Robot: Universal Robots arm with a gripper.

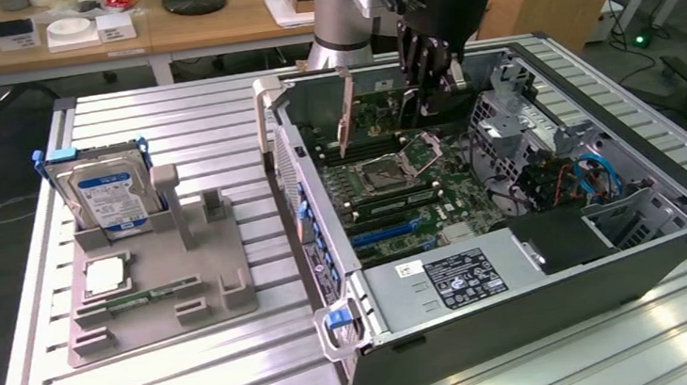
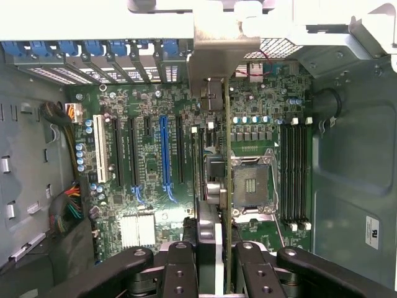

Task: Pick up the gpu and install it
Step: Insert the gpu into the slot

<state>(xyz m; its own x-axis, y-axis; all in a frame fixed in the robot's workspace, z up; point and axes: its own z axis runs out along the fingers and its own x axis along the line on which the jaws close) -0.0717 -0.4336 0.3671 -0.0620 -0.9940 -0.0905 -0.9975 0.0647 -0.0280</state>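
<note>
Between the fingers (image 2: pixel 180 267) of the gripper (image 2: pixel 217 257), the gpu (image 2: pixel 227 161) is clamped edge-on, standing upright over the motherboard (image 2: pixel 149 161) just beside the open processor socket (image 2: pixel 251 183). A blue slot (image 2: pixel 164 155) lies a little apart from it. Farther off, its metal bracket (image 2: pixel 214 59) hangs clear of the rear slots of the case (image 1: pixel 520 313). On the exterior view's left, well apart, a grey holder (image 1: pixel 202 291) carries the hard drive (image 1: pixel 111 201).

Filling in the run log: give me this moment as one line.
stage: install | jaws: shut on gpu | gpu: upright inside case, over motherboard | seated: no
</note>
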